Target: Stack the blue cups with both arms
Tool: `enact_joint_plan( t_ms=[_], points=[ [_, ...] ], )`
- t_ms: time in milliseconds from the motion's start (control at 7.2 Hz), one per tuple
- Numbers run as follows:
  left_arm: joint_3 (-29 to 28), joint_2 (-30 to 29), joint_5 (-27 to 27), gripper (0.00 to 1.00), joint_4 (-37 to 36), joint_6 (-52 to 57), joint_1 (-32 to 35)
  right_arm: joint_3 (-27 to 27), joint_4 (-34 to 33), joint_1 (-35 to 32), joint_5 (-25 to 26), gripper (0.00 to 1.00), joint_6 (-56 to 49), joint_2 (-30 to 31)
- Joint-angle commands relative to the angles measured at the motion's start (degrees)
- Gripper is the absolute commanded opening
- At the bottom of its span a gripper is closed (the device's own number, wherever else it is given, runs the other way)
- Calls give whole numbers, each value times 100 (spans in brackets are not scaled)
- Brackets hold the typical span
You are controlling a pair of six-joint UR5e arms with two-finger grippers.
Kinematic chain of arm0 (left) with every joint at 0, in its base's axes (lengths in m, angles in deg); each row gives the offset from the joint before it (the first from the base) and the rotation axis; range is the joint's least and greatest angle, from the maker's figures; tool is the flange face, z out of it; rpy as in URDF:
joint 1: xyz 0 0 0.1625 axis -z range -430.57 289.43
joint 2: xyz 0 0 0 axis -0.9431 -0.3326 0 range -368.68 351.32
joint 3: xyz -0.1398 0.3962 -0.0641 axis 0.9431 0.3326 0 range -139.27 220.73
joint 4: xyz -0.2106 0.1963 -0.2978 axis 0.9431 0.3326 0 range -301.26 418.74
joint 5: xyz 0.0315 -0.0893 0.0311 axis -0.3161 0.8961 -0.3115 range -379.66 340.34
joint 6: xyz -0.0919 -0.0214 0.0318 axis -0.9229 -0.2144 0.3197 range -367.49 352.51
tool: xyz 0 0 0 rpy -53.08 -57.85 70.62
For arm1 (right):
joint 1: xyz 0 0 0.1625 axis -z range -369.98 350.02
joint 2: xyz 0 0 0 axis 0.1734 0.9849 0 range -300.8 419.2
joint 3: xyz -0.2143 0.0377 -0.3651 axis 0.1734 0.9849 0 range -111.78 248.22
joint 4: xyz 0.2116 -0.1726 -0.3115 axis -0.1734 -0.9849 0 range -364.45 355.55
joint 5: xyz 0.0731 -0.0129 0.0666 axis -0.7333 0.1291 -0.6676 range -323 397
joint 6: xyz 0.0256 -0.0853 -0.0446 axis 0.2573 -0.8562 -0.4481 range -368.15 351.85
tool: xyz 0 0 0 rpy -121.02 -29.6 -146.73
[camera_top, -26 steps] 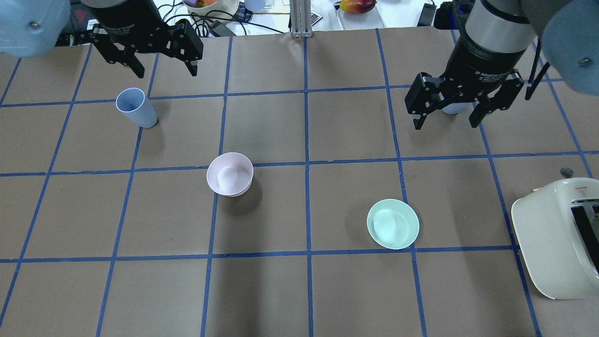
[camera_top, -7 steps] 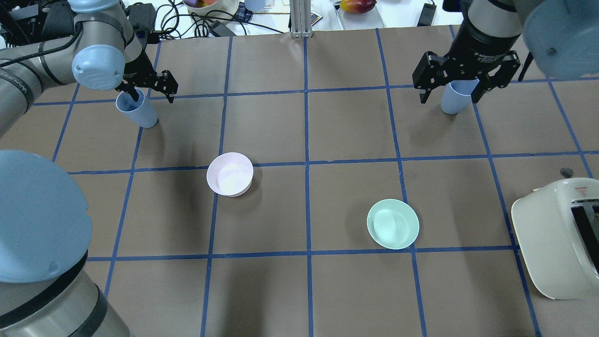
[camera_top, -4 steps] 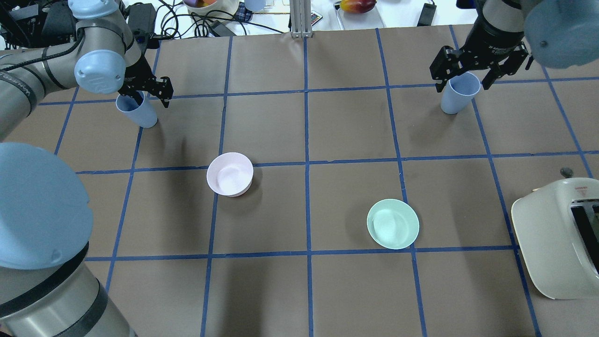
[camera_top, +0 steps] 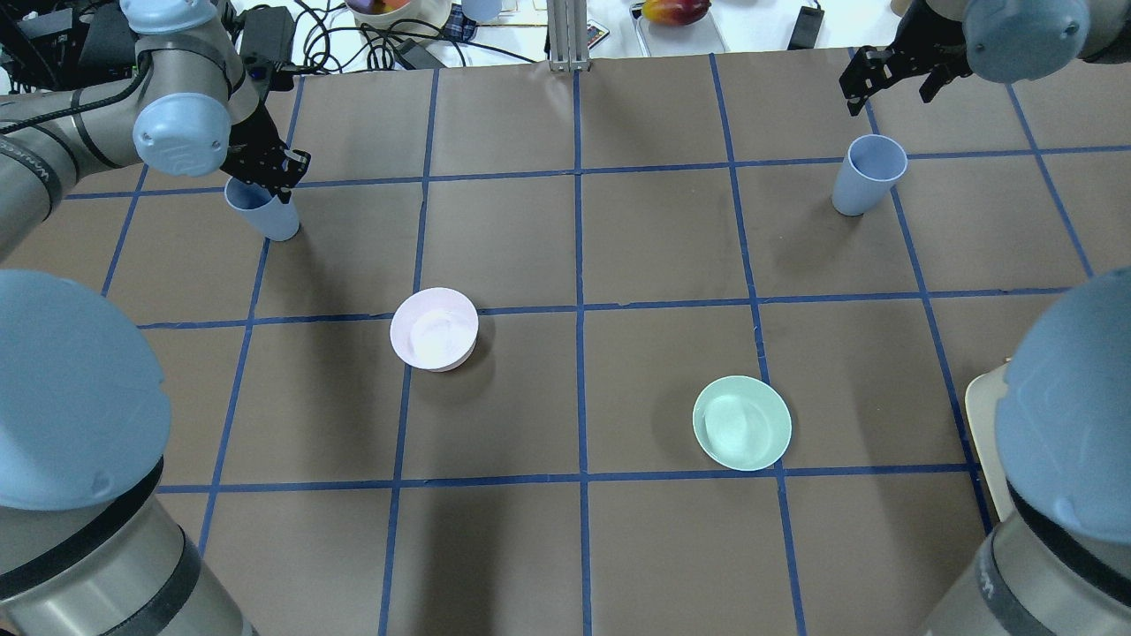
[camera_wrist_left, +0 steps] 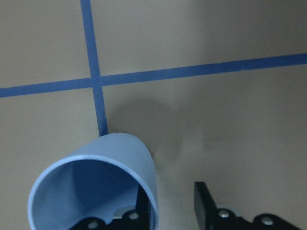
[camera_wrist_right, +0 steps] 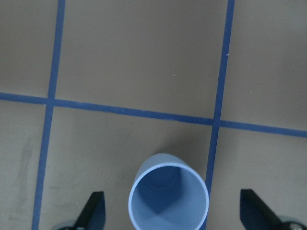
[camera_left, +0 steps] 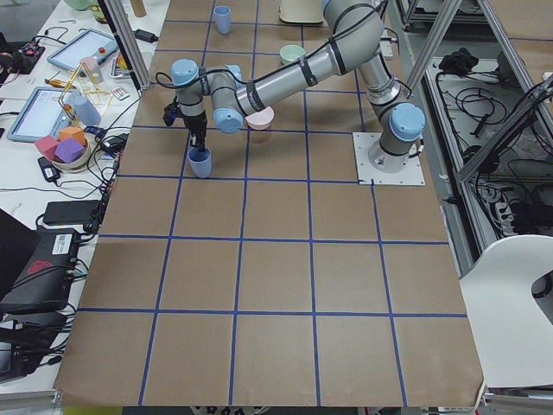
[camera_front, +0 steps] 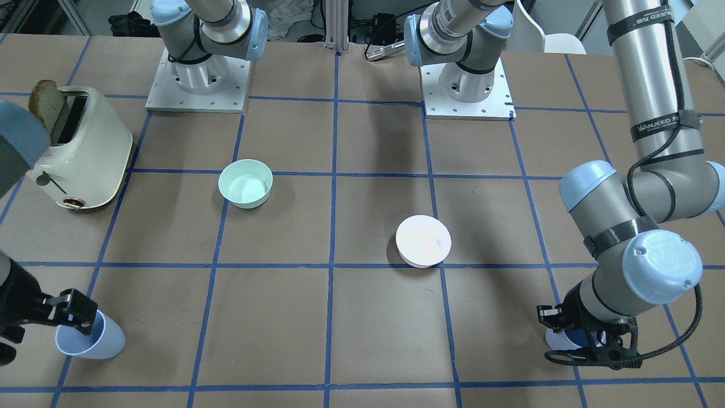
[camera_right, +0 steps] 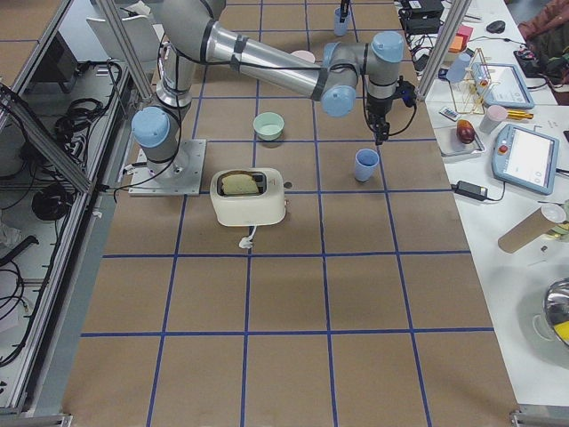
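**cup-to-gripper alignment at the two pick sites**

both blue cups stand upright, mouths up, long axes vertical, well apart along the table's far side from the robot. left cup (camera_top: 269, 221): the left gripper (camera_wrist_left: 170, 201) is down at rim level and straddles the cup wall, one finger (camera_wrist_left: 139, 213) inside the mouth and the other finger (camera_wrist_left: 204, 206) outside. the jaws are closed on the wall and grip the cup. right cup (camera_top: 870, 181): the right gripper (camera_wrist_right: 171, 196) hangs above it, jaws spread wide and empty. in the right wrist view the cup's mouth sits midway between the two fingertips, touching neither. judged from this, the left arm already has its grasp, pinching the wall. the right arm needs a straight descent along the cup's axis before closing. the pink bowl (camera_top: 434, 329) and green bowl (camera_top: 741, 422) lie nearer the robot, apart from both cups.
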Motion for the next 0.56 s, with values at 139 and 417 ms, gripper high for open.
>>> enact_joint_plan(
  t_ms=[139, 417],
  points=[
    [-83, 178, 38, 0, 60, -242, 244, 329, 115, 215, -45, 100, -338, -529],
    [-92, 310, 222, 0, 61, -1536, 840, 250, 501, 259, -19, 100, -481, -547]
  ],
)
